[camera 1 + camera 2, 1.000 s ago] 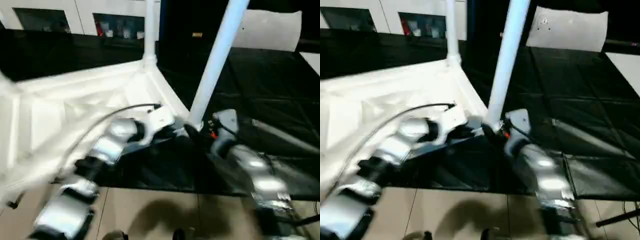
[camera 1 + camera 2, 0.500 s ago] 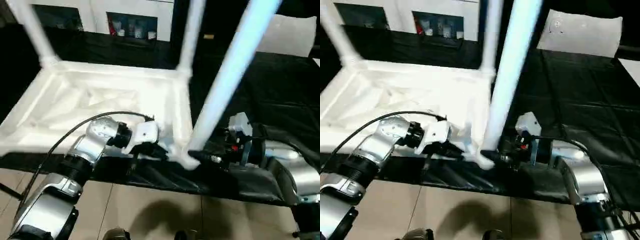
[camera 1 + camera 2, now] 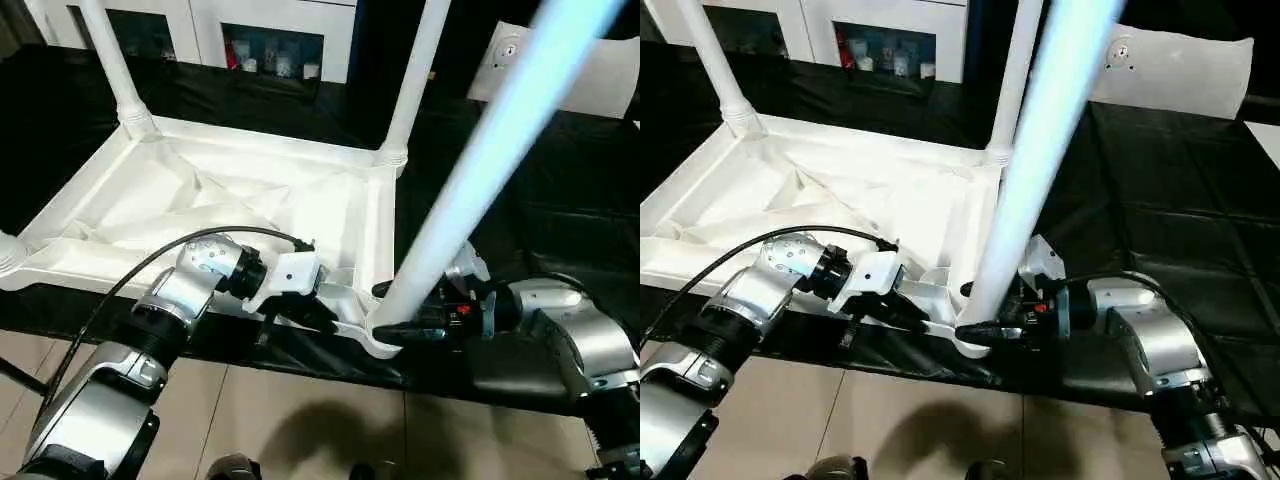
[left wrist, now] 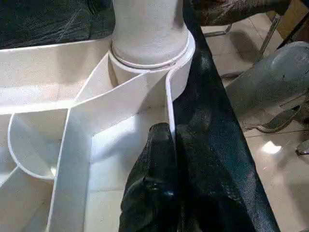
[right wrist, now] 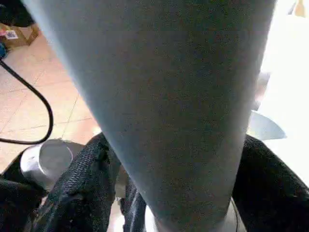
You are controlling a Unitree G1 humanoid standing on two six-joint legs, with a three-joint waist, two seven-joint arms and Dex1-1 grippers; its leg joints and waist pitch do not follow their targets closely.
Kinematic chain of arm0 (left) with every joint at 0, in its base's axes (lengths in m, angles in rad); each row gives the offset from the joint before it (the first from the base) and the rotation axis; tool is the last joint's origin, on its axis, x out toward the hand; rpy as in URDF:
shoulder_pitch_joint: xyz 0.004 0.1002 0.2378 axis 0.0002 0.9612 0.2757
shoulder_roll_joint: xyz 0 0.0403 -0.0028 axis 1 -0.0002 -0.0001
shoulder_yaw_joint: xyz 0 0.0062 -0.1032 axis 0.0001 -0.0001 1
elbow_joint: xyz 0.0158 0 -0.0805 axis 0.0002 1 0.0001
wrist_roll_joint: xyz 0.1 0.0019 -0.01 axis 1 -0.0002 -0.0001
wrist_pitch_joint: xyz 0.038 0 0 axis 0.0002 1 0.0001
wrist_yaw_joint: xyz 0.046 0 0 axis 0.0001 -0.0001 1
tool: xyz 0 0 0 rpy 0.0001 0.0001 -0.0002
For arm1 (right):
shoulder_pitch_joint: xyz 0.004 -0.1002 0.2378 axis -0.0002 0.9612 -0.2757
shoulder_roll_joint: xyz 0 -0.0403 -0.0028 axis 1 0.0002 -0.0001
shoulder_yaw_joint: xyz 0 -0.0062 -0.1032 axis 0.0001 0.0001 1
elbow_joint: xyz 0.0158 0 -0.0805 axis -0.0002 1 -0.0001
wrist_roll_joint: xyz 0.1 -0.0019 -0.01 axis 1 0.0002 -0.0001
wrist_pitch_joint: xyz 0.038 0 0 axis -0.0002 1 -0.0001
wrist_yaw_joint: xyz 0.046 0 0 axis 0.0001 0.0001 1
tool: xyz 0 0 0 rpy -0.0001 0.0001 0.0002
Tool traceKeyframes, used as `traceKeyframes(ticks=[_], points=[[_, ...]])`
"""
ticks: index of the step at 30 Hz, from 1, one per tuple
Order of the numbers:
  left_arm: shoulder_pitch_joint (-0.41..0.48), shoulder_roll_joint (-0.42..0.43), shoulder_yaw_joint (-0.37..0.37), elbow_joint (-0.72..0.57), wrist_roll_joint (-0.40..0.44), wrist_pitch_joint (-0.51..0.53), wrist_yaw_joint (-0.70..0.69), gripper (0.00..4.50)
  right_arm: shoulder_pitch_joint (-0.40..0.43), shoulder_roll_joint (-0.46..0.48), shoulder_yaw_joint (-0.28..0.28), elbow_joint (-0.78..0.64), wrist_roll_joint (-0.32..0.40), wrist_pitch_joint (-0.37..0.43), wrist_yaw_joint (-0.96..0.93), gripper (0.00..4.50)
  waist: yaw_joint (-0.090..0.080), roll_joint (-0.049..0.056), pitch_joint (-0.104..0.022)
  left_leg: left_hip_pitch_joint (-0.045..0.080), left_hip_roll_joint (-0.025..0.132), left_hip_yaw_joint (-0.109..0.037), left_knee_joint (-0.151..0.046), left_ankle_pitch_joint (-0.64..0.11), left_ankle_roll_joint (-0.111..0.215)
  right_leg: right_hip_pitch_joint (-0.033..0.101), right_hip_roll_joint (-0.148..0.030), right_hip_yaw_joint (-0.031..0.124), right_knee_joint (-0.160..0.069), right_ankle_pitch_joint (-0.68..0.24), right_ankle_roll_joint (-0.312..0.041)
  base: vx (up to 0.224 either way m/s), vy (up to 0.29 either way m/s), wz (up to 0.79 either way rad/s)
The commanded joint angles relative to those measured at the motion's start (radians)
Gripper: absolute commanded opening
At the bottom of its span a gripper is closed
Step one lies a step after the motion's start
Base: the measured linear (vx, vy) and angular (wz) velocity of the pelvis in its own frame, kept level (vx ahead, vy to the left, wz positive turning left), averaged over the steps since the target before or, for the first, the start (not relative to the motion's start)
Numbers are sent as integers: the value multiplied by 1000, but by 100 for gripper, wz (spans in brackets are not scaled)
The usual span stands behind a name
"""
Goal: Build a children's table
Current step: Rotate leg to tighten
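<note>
I have the upturned white plastic tabletop (image 3: 230, 200) on the black mat; my right gripper (image 3: 400, 325) clamps the near-right tapered white leg (image 3: 480, 170) low, left gripper (image 4: 161, 159) pinches the rim; light, stiff, slippery, I judge

No legible text, labels, brands, numbers or signs anywhere; nothing sharp enough to be read.

looks like a lab or test room, white cabinet (image 3: 270, 30) with glass doors along the back, black sheeting (image 3: 1160, 200) over the work surface, beige tiled floor (image 3: 300, 420)
</note>
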Motion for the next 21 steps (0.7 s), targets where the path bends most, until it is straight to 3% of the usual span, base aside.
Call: traceKeyframes(ticks=[1, 9, 14, 21], points=[[9, -2, -67, 12, 35, -16, -48, 0, -9, -13, 12, 1, 6, 8, 30, 291, -3, -11, -62, 6, 46, -3, -55, -76, 133, 58, -63, 59, -57, -46, -272, 0, 0, 0], [6, -1, -63, 30, 44, -28, -46, 0, -6, -13, 28, 5, 7, 10, 45, 223, 7, -11, -61, 9, 47, -2, -56, -91, 123, 56, -64, 60, -61, -79, -262, 0, 0, 0], [0, 0, -62, 44, 52, -31, -28, 0, 0, -6, 29, 2, 7, 12, 35, 210, 8, -8, -62, 8, 47, -2, -56, -86, 123, 57, -63, 59, -59, -63, -265, 0, 0, 0], [-6, -3, -54, 70, 67, -31, 11, 0, 38, 9, 24, -34, 11, 13, 5, 209, 9, -6, -61, 9, 47, -3, -60, -124, 96, 57, -64, 60, -68, -124, -247, 0, 0, 0]])
